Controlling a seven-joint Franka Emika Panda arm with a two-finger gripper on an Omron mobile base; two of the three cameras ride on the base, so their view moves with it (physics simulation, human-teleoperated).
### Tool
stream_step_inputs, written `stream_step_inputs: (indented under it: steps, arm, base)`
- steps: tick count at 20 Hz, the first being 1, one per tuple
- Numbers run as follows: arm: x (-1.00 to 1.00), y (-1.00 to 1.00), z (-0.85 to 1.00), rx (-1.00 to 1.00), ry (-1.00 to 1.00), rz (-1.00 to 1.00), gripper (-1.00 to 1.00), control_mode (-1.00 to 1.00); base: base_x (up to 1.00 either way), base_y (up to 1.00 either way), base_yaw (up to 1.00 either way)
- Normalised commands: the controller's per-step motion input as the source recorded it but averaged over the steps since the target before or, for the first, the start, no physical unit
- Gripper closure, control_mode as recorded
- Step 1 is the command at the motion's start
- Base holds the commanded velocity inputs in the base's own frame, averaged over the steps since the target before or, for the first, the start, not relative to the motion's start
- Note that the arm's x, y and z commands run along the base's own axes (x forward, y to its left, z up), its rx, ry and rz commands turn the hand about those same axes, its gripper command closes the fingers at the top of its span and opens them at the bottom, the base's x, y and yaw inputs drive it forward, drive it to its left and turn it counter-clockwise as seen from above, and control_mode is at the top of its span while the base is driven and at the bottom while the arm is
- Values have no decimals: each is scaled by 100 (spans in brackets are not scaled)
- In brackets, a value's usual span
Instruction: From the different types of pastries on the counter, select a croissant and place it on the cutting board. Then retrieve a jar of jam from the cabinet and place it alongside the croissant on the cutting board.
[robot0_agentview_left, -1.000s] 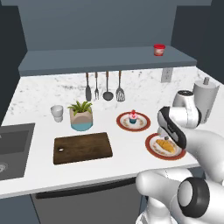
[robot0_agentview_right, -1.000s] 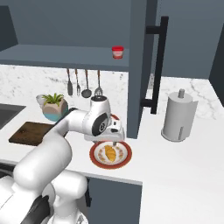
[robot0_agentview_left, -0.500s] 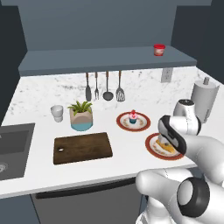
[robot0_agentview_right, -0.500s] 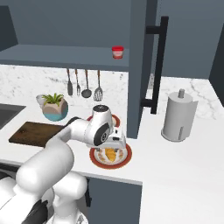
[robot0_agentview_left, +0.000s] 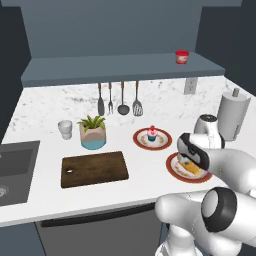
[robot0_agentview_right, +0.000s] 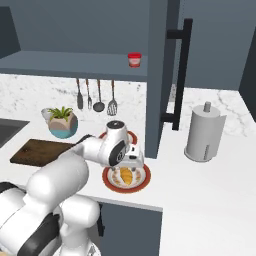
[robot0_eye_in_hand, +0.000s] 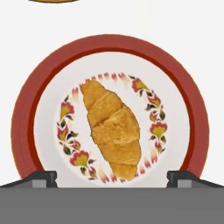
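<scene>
Hand view puts us over the croissant (robot0_eye_in_hand: 113, 133) on its plate (robot0_eye_in_hand: 26, 118), jaws wide; next we descend and close.

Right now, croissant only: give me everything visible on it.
The croissant is small, golden-yellow and elongated, with ridged, flaky-looking segments tapering to both ends. It lies flat in the middle of a round red-rimmed plate with a floral ring, on the white counter to the right of the cupcake plate. In the hand view it runs diagonally. The gripper hangs above it, open, fingertips straddling its near end, not touching. Only the plate touches it.
</scene>
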Motion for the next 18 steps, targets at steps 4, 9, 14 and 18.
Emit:
stream_step_inputs:
  steps: [4,9,14,18]
  arm:
    - [16,-22,-7,7,0,0,-100,-100]
    - [25,-13,-10,5,1,0,-100,-100]
    - [5,2,-5,0,0,5,-100,-100]
    - [0,0,-18,0,1,5,-100,-100]
  base:
    - [0,0,0]
    - [0,0,0]
    - [0,0,0]
    - [0,0,0]
